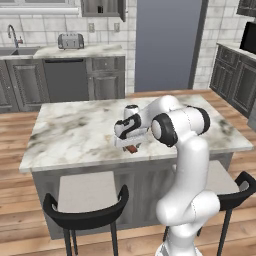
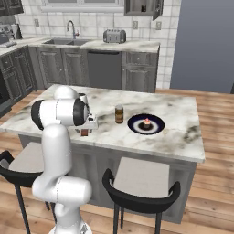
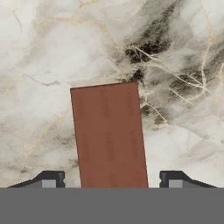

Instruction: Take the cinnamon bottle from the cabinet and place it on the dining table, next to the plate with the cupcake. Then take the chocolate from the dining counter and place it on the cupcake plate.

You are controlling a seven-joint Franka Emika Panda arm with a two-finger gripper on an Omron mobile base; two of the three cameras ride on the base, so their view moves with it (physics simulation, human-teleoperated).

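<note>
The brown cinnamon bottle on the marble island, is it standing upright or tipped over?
Upright. The brown cinnamon bottle stands on its base on the marble island, cap on top, just left of the dark plate with the cupcake.

Marble dining counter w/ chocolate, cinnamon bottle, cupcake plate.

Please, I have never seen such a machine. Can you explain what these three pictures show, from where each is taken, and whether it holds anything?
It is a white robot arm in a simulated kitchen. Two pictures come from cameras behind it, left and right. The third looks down from the hand. On the marble counter stand a cinnamon bottle and a dark plate with a cupcake. The gripper hangs over a brown chocolate bar, its fingertips apart on either side. Nothing is held yet.
</note>
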